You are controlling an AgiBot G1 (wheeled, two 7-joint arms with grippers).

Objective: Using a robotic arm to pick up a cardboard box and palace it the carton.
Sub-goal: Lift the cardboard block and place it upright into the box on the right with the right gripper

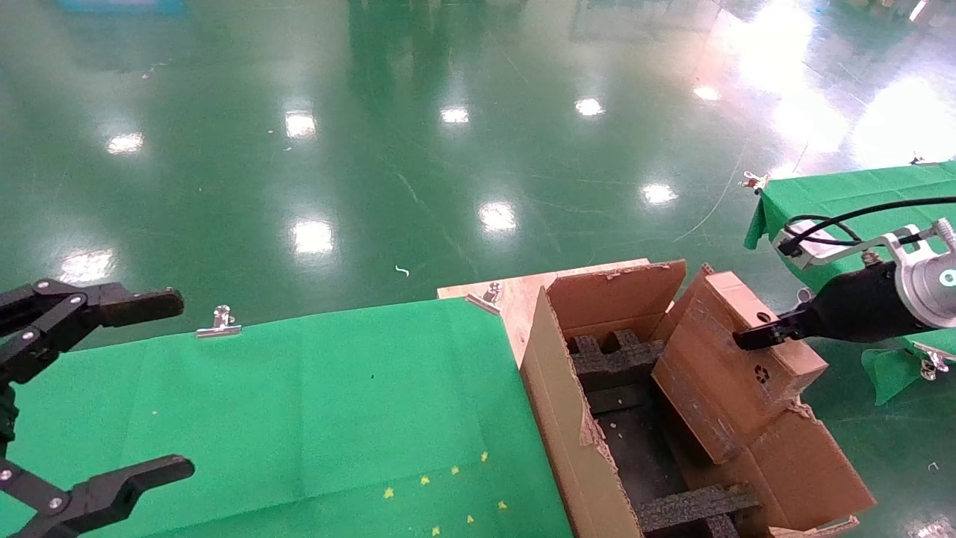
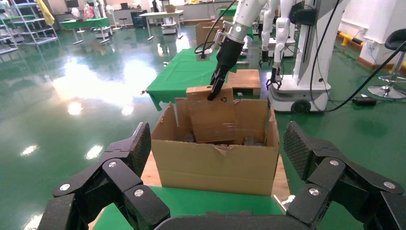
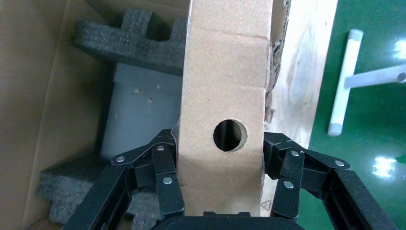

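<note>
The small flat cardboard box (image 1: 736,359) hangs tilted over the right side of the carton (image 1: 553,396), with its lower end down inside. My right gripper (image 1: 754,336) is shut on it, one finger on each broad face. In the right wrist view the box (image 3: 222,96) shows its narrow side with the round hole, clamped in the right gripper (image 3: 221,158) above the black foam inserts (image 3: 139,38). From the left wrist view, the box (image 2: 213,117) hangs partly in the carton (image 2: 215,165), held by my right gripper. My left gripper (image 1: 170,385) stays open at the far left, holding nothing.
The carton sits on a wooden board (image 1: 515,295) beside the green-clothed table (image 1: 299,403), where a metal clip (image 1: 219,323) holds the cloth at the far edge. A second green table (image 1: 844,190) stands at the right. Other robots (image 2: 306,48) stand beyond the carton.
</note>
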